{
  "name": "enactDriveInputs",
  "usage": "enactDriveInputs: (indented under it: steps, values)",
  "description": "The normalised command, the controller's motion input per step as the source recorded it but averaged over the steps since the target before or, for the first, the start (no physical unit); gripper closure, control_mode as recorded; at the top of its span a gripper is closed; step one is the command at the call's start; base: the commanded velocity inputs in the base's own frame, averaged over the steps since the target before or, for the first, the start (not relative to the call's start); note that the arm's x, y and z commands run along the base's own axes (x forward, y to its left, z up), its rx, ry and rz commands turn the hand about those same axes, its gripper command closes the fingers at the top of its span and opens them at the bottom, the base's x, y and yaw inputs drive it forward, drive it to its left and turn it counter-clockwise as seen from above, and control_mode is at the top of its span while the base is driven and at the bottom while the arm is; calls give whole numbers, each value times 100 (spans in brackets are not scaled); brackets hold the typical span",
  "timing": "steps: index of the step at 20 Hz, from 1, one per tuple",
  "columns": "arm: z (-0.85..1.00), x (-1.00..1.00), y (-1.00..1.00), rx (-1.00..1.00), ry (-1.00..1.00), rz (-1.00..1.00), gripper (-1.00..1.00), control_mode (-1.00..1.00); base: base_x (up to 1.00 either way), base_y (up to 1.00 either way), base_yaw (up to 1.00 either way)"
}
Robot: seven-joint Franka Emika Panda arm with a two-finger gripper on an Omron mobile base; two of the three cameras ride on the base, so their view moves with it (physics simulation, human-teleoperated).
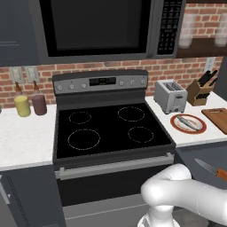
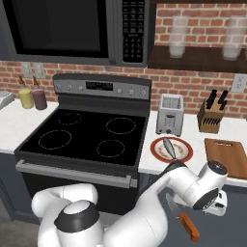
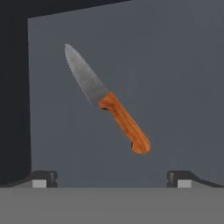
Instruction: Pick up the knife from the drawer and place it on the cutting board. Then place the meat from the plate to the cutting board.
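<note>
Gripper (image 3: 112,178) hovered wide open, empty, over knife (image 3: 108,99) in drawer (image 3: 175,65); stiff, light, best grabbed by handle.

knife (image 1: 212,169): in the left base view its handle end is cut off by the right edge at 3 o'clock; in the right base view the white arm covers at most the tip of the blade.
cutting board (image 1: 217,118): cropped by the right edge in the left base view, far end unseen.
drawer (image 3: 131,87): in the hand view its walls run past the top and right edges (the dark strip at 9 o'clock is too dim to read).
claw (image 3: 112,178): just the two fingertips (image 3: 43,178) rise at 6 o'clock.
plate (image 2: 171,149): brownish marks too faint to identify.
microwave (image 1: 102,26): keypad labels too small to read.
</note>
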Motion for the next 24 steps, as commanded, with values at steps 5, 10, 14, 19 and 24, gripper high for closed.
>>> enactDriveInputs:
  steps: [5,10,14,19,24]
  values:
    - [-36,5,-2,0,0,0,-100,-100,0,0,0]
    - [-43,1,-2,0,0,0,-100,-100,0,0,0]
    - [-38,8,0,0,0,0,-100,-100,0,0,0]
    - [-36,12,0,0,0,0,-100,-100,0,0,0]
    - [-36,17,0,0,0,0,-100,-100,0,0,0]
